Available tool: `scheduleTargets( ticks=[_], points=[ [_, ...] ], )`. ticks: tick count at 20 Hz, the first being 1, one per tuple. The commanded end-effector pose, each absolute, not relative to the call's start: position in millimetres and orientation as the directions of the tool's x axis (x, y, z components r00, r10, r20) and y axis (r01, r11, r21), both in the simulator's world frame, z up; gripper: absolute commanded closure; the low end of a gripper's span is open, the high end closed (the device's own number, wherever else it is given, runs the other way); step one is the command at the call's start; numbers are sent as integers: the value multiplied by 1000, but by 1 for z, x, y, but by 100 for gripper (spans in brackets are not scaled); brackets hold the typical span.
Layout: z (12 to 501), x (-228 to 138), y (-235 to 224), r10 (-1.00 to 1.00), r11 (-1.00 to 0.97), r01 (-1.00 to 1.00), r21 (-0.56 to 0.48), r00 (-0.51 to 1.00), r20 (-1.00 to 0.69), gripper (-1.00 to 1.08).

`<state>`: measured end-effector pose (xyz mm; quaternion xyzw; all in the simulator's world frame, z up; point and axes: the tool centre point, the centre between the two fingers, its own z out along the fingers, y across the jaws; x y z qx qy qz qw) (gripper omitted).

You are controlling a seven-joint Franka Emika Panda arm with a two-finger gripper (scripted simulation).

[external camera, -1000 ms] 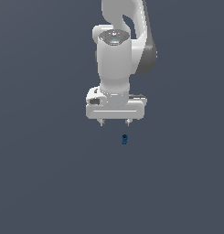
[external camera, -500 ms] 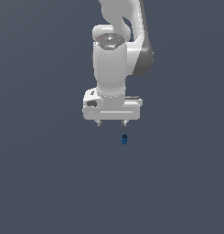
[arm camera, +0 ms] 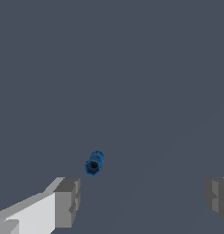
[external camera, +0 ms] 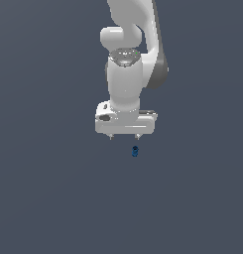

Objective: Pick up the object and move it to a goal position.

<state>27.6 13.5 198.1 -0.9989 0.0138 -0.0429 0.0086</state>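
The object (external camera: 135, 151) is a tiny dark-blue cylinder standing on the grey floor, just below the white hand in the exterior view and a little toward that view's right. My gripper (external camera: 124, 137) hangs above it, open, with only its two short fingertips showing under the hand. In the wrist view the object (arm camera: 93, 163) shows its darker top and lies ahead of the two grey fingertips (arm camera: 67, 201), nearer one of them; nothing sits between the fingers of the gripper (arm camera: 143, 197).
A uniform dark grey surface (external camera: 48, 198) spreads around the arm in all directions. No other objects, containers or edges appear in either view.
The hand has shifted slightly toward the exterior view's right and a touch lower. The blue object has stayed in place.
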Motion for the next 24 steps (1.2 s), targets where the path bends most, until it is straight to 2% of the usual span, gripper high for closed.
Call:
scheduleTargets(
  ticks=[1,10,24],
  points=[
    [181,25,23,-36,-999,-35,-17,997,71,-92],
    [108,6,62,-76,-997,-76,-4,997,12,-92],
    [75,1,69,-82,-997,-82,0,997,0,-92]
  ],
)
